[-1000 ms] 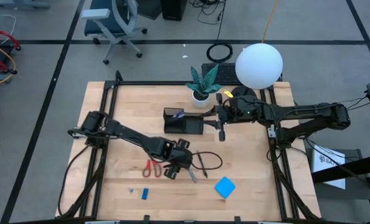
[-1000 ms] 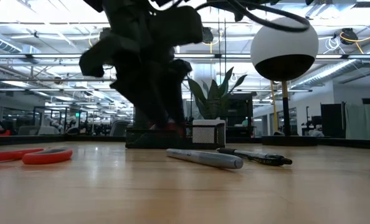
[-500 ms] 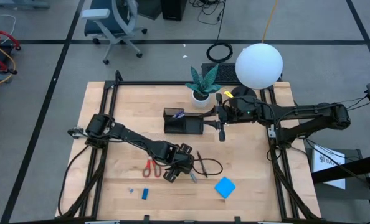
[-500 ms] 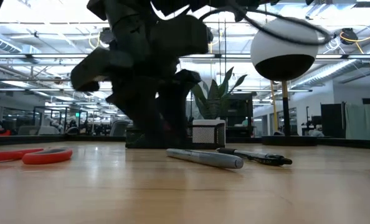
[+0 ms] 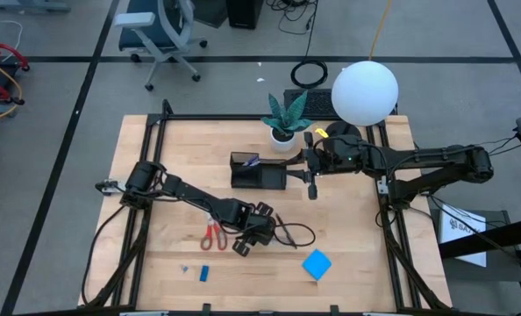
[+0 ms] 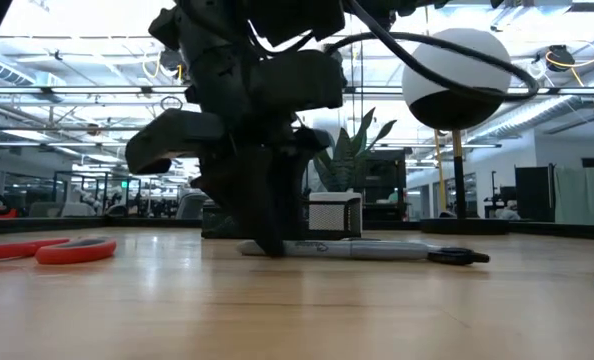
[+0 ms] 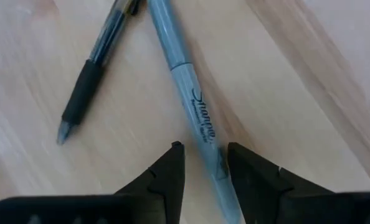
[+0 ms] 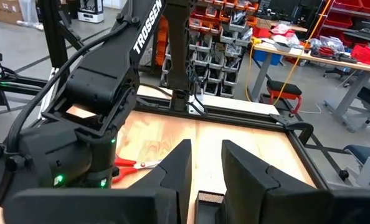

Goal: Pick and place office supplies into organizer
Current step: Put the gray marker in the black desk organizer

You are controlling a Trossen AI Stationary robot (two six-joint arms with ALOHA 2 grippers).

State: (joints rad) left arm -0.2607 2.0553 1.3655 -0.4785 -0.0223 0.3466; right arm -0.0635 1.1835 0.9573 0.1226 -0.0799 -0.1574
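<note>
My left gripper (image 5: 260,235) (image 7: 205,152) is down at the table and open, its fingers astride a grey marker (image 7: 194,99) (image 6: 357,249). A black pen (image 7: 88,84) (image 6: 457,257) lies beside the marker. The red-handled scissors (image 5: 212,235) (image 6: 47,250), the blue pad (image 5: 317,263) and the small blue piece (image 5: 204,273) lie flat on the table. The black organizer (image 5: 258,171) (image 6: 322,215) stands mid-table. My right gripper (image 5: 311,180) (image 8: 205,158) hovers at the organizer's right end, slightly open, holding nothing. My left gripper comes from above, pointing down, with one finger on each side of the grey marker's barrel (image 7: 203,134), across its length. One finger (image 7: 238,165) lies close against the barrel, the other (image 7: 172,165) stands a little off. The marker lies flat on the table.
A white plant pot (image 5: 284,136) stands behind the organizer, and a white globe lamp (image 5: 365,91) is at the far right. A black cable loop (image 5: 300,235) trails right of my left gripper. Black frame rails (image 5: 146,175) run along the table's sides.
My left gripper has come down onto the table over the grey marker and shifted slightly toward the right edge. The marker has swung round on the table and now lies more crosswise in the low view, lined up with the black pen.
</note>
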